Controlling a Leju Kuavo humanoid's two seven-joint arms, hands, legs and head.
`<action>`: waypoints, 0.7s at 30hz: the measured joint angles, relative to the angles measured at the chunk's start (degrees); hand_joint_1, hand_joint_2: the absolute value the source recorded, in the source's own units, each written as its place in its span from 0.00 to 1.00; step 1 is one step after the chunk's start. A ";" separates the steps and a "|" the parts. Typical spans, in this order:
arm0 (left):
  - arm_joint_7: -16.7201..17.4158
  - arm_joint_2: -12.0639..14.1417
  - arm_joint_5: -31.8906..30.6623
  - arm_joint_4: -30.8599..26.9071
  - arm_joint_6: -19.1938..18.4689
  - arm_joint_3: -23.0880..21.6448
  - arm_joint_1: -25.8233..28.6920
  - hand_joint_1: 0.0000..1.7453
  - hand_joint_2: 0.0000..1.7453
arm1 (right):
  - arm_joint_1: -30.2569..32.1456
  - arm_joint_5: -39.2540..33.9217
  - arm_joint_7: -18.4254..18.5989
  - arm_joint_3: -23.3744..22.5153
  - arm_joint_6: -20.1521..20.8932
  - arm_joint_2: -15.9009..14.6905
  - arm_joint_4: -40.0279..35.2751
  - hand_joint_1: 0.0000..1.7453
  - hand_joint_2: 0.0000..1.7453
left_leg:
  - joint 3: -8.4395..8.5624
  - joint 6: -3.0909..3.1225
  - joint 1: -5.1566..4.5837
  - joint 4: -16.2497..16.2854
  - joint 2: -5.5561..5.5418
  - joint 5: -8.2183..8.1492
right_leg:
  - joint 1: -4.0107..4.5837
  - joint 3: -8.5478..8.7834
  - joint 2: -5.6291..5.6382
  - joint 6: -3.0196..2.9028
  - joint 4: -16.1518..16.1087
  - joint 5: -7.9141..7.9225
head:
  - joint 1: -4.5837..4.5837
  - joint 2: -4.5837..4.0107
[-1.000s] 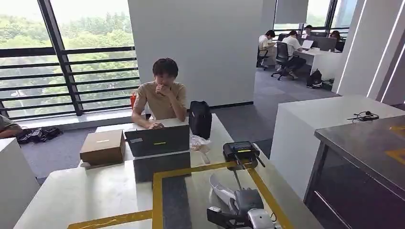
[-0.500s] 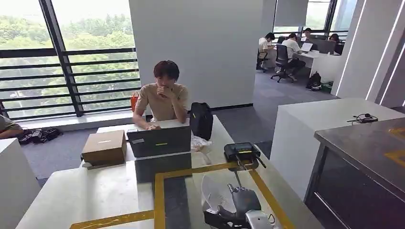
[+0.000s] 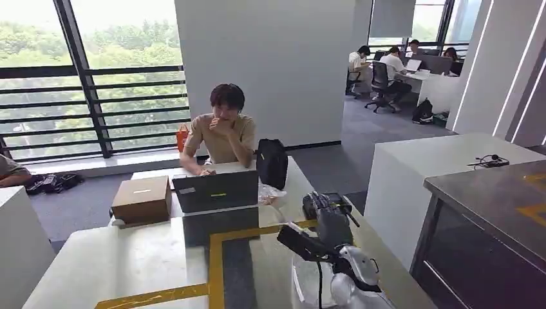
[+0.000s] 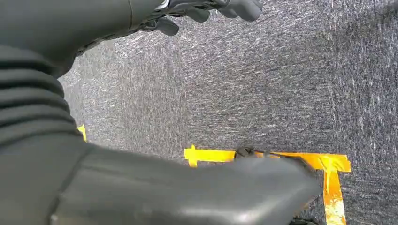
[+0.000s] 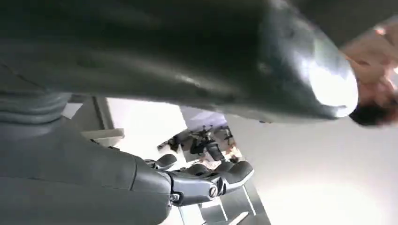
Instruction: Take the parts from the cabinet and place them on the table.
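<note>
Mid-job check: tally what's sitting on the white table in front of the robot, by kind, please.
Laptop: 1
Cardboard box: 1
Black bag: 1
Black handheld device: 1
Crumpled clear plastic: 1
White curved part: 1
Total: 6

We found no text that could be read. The laptop and the box bore pale labels, too small to read.
</note>
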 joint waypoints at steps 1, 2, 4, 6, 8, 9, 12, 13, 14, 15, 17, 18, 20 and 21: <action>-0.09 0.02 0.00 0.00 0.15 0.00 0.03 0.00 0.00 | 0.06 -1.55 -0.04 -0.65 0.04 -0.15 -2.36 0.00 0.00 | 0.05 0.10 -0.06 0.06 0.00 0.06 | -0.06 0.00 0.00 0.14 -0.04 0.09 | 0.00 0.00; -0.22 0.04 0.07 0.00 0.33 0.02 0.07 0.00 0.00 | 0.13 -2.99 0.09 -1.20 0.20 -0.33 -4.79 0.00 0.00 | 0.16 0.30 -0.14 0.10 0.00 0.43 | -0.13 0.08 0.02 0.39 -0.18 0.45 | 0.00 0.00; -0.39 -0.22 0.17 0.04 0.42 0.02 0.08 0.00 0.00 | 0.34 -5.82 0.88 -2.05 0.72 -1.20 -10.16 0.00 0.00 | 0.75 0.61 0.71 -1.40 0.49 1.56 | 0.21 -0.15 0.12 0.94 0.33 -0.57 | 0.00 0.00; -0.41 -0.20 0.17 0.04 0.57 0.04 0.09 0.00 0.00 | 0.63 -7.82 1.27 -2.36 1.09 -1.71 -14.09 0.00 0.00 | 0.45 1.04 0.84 -1.55 0.73 1.79 | -0.10 -3.10 0.00 1.46 7.03 -5.04 | 0.18 0.00; -0.37 -0.20 0.15 0.04 0.85 0.04 0.13 0.00 0.00 | 1.82 -9.69 1.23 -2.51 1.01 -2.60 -17.44 0.00 0.00 | 0.01 1.07 0.87 -1.21 0.89 1.80 | -0.62 -6.56 -0.02 2.05 15.73 -8.50 | 0.15 0.00; -0.35 -0.20 0.15 0.04 0.87 0.04 0.19 0.00 0.00 | 2.47 -10.48 1.12 -2.53 0.77 -3.04 -18.80 0.00 0.00 | -0.21 1.04 0.95 -0.97 0.92 1.81 | -0.89 -7.06 -0.05 2.30 17.25 -8.46 | 0.18 0.00; -0.33 -0.26 0.13 0.09 0.94 0.04 0.33 0.00 0.00 | 3.56 -12.21 -0.26 -2.73 -0.80 -4.17 -23.06 0.00 0.00 | -0.92 0.31 1.63 0.21 1.07 1.46 | -1.75 -0.78 -0.41 3.20 6.80 -2.92 | 0.17 0.00; -0.33 -0.24 0.11 0.09 0.98 0.04 0.31 0.00 0.00 | 3.63 -12.43 -0.50 -2.73 -1.18 -4.39 -24.24 0.00 0.00 | -1.20 -0.19 1.76 0.78 1.13 1.18 | -2.02 1.76 -0.60 3.59 1.87 -2.60 | 0.18 0.00; -0.35 -0.08 0.09 -0.02 1.05 0.07 0.29 0.00 0.00 | 3.94 -12.54 -0.80 -2.73 -1.68 -4.63 -25.18 0.00 0.00 | -1.67 -0.78 1.70 0.94 1.06 1.23 | -1.28 2.55 -0.20 3.17 1.90 -3.43 | 0.20 0.00; -0.35 -0.15 -0.02 0.02 1.07 0.04 0.25 0.00 0.00 | 4.57 -12.56 -1.05 -2.77 -2.14 -4.80 -26.32 0.00 0.00 | -1.65 -1.16 1.57 1.02 0.94 1.26 | -1.17 1.90 0.04 2.21 2.39 -2.49 | 0.17 0.00; -0.28 -0.17 -0.09 0.02 1.18 0.07 0.27 0.00 0.00 | 5.46 -12.93 -1.16 -2.82 -2.82 -5.25 -28.21 0.00 0.00 | -1.75 -2.01 1.52 0.95 0.84 1.74 | -1.13 1.62 0.04 1.33 1.90 -3.08 | 0.15 0.00; -0.26 -0.18 -0.13 0.02 1.20 0.07 0.28 0.00 0.00 | 5.95 -13.02 -1.16 -2.84 -3.04 -5.27 -29.13 0.00 0.00 | -1.92 -2.40 1.58 0.88 0.87 1.83 | -1.30 1.37 0.06 0.76 1.69 -2.73 | 0.22 0.00; -0.02 -0.26 -0.26 0.02 1.20 0.06 0.21 0.00 0.00 | 6.63 -13.04 -1.16 -2.84 -3.43 -5.29 -30.56 0.00 0.00 | -3.06 -2.64 1.69 3.18 0.83 -0.92 | -1.47 1.07 -0.06 -0.27 1.31 -2.07 | 0.18 0.00; 0.09 -0.31 -0.31 0.02 1.18 0.04 0.12 0.00 0.00 | 6.98 -13.04 -1.16 -2.84 -3.54 -5.29 -31.09 0.00 0.00 | -4.51 -2.67 1.63 7.15 0.82 -3.83 | -1.39 0.63 -0.07 -0.68 1.31 -1.73 | 0.15 0.00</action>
